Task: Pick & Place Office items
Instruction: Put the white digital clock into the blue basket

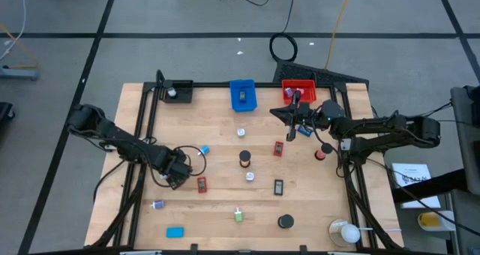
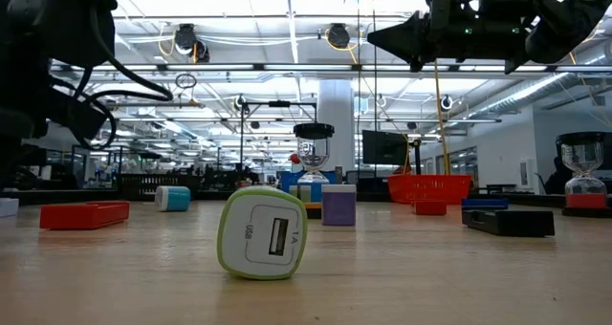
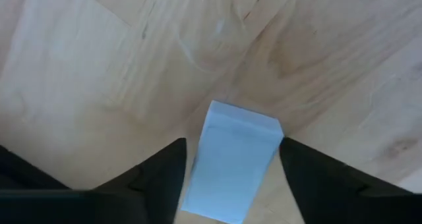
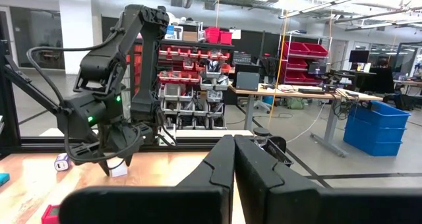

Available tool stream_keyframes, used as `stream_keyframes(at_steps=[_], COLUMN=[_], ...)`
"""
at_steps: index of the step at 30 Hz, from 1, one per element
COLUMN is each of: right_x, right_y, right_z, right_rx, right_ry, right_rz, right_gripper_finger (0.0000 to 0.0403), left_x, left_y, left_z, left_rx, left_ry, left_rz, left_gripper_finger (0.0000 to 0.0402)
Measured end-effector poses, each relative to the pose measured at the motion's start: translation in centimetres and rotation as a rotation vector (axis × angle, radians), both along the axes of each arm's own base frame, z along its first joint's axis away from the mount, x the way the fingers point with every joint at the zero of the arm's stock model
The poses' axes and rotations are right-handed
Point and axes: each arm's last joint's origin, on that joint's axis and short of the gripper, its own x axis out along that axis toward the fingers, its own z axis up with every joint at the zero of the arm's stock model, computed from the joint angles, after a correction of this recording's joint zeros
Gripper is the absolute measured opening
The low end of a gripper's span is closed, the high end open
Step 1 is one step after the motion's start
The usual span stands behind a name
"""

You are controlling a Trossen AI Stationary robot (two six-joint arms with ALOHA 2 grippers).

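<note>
High view, left gripper (image 1: 182,167): low over the left-middle of the table (image 1: 217,120), beside a small pale blue block (image 1: 204,150) and just left of a red block (image 1: 201,184).
High view, right gripper (image 1: 291,114): raised at the far right, near the red bin (image 1: 309,84), with the blue bin (image 1: 241,85) to its left and the black bin (image 1: 185,87) far left.
High view, office items: scattered across the wood, among them a blue flat piece (image 1: 175,232) near-left, a black disc (image 1: 285,222) near-centre and a green-and-white charger (image 1: 238,215).
Low view, foreground: the charger (image 2: 263,234) lies nearest the camera, a purple block (image 2: 338,204) behind it; the right gripper (image 2: 397,36) hangs high above the table.
Left wrist view, fingers: the two dark fingers (image 3: 158,178) stand spread on either side of a pale blue block (image 3: 232,161) lying on the wood; whether they touch it, I cannot tell.
Right wrist view, fingers: the right arm's fingers (image 4: 221,165) are pressed together with nothing between them; the left arm shows farther off.
Step in hand: judged, the left arm is lining up on the pale block for a pick.
Next move calls for: closing squarely across the block's narrow sides, then lifting clear before carrying it toward a far bin.
</note>
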Motion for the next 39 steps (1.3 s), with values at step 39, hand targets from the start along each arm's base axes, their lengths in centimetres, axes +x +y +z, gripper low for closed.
stream_keyframes(at_steps=[39], right_x=[0.0], right_y=[0.0], right_z=[0.0], right_rx=[0.000], right_ry=[0.001], right_rz=[0.000], right_gripper_finger=[0.0006], left_x=[15.0], left_y=[15.4], left_z=[0.7], left_rx=[0.319], left_ry=[-0.740], left_rz=[-0.231], left_gripper_finger=[0.0156])
